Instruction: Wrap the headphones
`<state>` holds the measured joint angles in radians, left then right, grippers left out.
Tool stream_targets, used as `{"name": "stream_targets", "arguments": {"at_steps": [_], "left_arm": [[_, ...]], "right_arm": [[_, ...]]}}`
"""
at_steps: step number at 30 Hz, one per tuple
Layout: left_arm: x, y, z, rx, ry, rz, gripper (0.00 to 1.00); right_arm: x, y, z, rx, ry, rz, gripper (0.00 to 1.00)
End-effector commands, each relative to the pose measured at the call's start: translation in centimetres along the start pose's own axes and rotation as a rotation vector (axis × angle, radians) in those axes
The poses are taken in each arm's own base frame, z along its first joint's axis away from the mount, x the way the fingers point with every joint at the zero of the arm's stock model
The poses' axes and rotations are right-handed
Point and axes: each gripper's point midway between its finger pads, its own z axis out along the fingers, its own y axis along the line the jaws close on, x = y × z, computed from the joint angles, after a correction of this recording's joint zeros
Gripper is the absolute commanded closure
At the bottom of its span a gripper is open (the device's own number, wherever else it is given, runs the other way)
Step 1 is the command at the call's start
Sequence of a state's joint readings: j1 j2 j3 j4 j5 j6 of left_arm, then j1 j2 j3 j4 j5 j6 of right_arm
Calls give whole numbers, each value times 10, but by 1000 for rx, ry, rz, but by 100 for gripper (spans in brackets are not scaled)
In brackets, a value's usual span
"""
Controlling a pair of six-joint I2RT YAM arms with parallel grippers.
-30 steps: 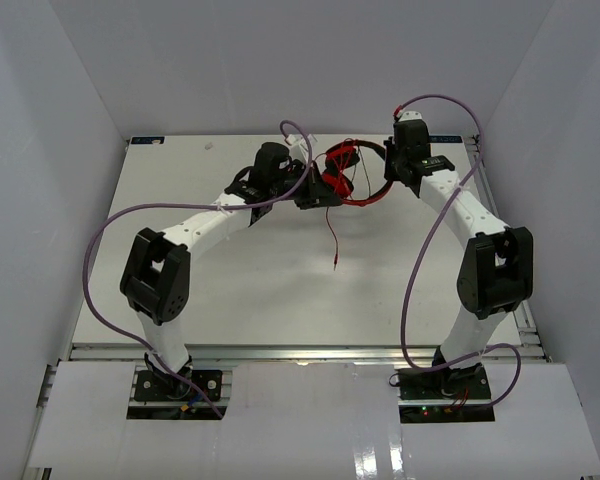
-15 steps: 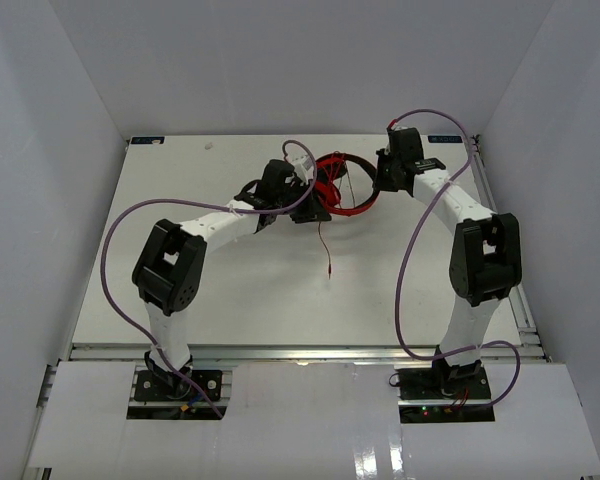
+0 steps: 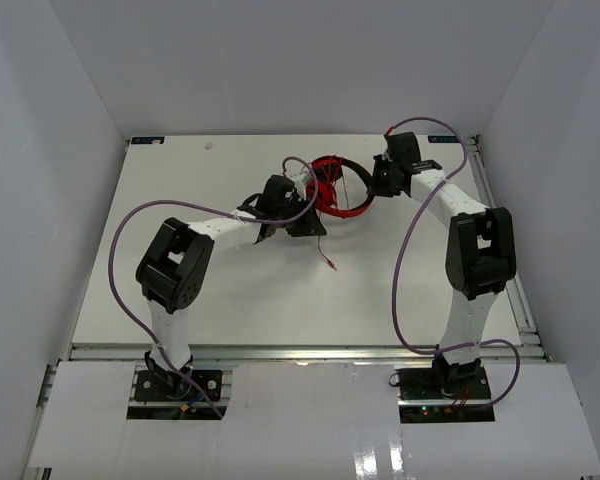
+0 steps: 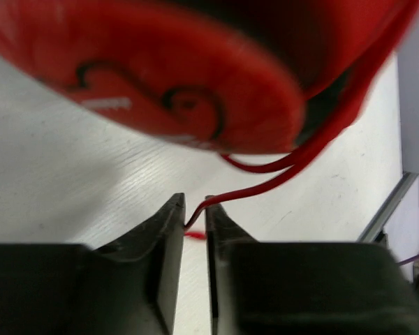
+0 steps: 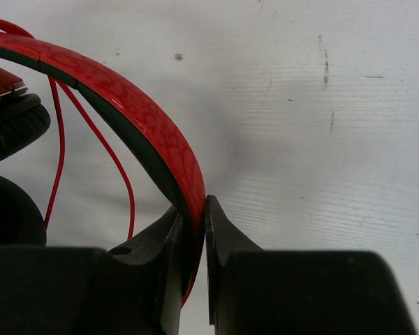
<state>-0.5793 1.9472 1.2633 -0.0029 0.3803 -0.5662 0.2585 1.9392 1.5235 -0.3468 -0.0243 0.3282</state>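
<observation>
The red headphones [image 3: 338, 186] are held above the far middle of the table. My right gripper [image 5: 193, 209] is shut on the black-edged red headband [image 5: 136, 118]. My left gripper [image 4: 193, 215] is slightly open around the thin red cord [image 4: 262, 187] just below a round red ear cup [image 4: 146, 77]. In the top view the left gripper [image 3: 308, 222] sits just left of the ear cups and the right gripper [image 3: 374, 182] at the band's right side. The cord's loose end [image 3: 330, 262] lies on the table below them. Cord loops [image 5: 59, 139] run across the band.
Thick purple robot cables [image 3: 410, 250] arc over both arms. White walls enclose the table on the left, back and right. A metal rail [image 3: 300, 352] runs along the table's near edge.
Both grippers and the headphones have shifted left and slightly nearer. The left gripper has moved down along the cord, and the hanging cord tail has become shorter.
</observation>
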Motion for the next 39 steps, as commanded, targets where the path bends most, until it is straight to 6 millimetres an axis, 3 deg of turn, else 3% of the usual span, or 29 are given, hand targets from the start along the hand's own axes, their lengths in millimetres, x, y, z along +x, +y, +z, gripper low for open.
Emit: {"name": "stream_targets", "arguments": {"at_steps": [1, 5, 12, 16, 18, 24, 25, 27, 30, 33, 39], "left_arm": [[2, -3, -9, -3, -22, 18, 67], [1, -5, -12, 4, -38, 27, 67], [2, -5, -12, 12, -52, 37, 84], [1, -8, -13, 31, -64, 29, 87], [0, -8, -16, 26, -76, 34, 82], [-6, -2, -60, -71, -156, 113, 40], [-1, 8, -66, -106, -157, 127, 39], [-5, 5, -90, -118, -194, 154, 36], [8, 7, -110, -108, -196, 177, 35], [17, -18, -127, 17, -202, 218, 36], [57, -56, -126, 271, -180, 504, 40]], "right_arm": [[-58, 31, -29, -137, -153, 63, 92], [-59, 35, -33, -157, -151, 70, 92], [-57, 40, -45, -200, -148, 85, 92], [-57, 38, -50, -205, -149, 87, 92], [-57, 36, -51, -202, -151, 85, 92], [-50, 28, -41, -188, -126, 55, 92], [-47, 26, -36, -185, -115, 50, 92], [-43, 24, -30, -182, -103, 44, 92], [-45, 22, -21, -176, -99, 40, 92], [-57, 24, -15, -178, -113, 35, 92], [-77, 29, -13, -184, -130, 31, 92]]}}
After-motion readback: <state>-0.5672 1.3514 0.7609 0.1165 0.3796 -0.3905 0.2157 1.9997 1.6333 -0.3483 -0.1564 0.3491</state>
